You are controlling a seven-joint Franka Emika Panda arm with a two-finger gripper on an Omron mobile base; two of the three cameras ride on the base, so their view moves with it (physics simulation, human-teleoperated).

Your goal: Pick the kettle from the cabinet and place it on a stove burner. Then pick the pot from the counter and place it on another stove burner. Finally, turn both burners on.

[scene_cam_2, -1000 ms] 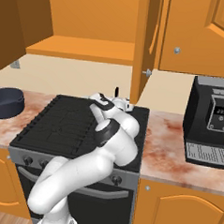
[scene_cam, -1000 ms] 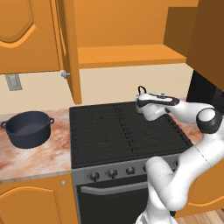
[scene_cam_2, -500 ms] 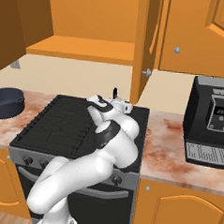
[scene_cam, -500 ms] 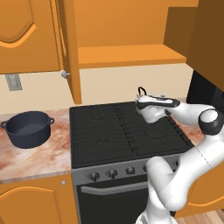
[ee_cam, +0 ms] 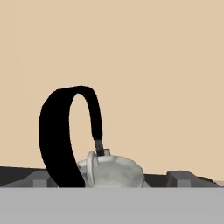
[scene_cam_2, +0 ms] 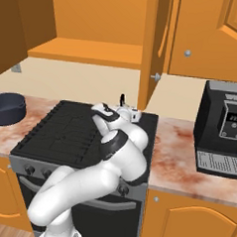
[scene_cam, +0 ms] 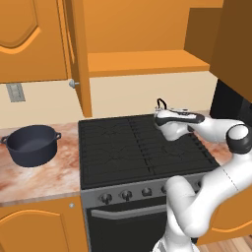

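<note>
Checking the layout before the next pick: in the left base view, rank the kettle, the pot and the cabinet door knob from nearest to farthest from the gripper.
1. The kettle, right at the gripper, on the back right of the cooktop.
2. The cabinet door knob, up and to the left.
3. The pot, far left on the counter.

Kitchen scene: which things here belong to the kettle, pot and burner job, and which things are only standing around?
Part of the job:
- kettle, standing on a rear burner
- burners
- pot, on the counter
- cabinet, door open, shelf bare
- range knobs
- gripper, by the kettle

Only standing around:
- coffee machine
- wall outlet
</note>
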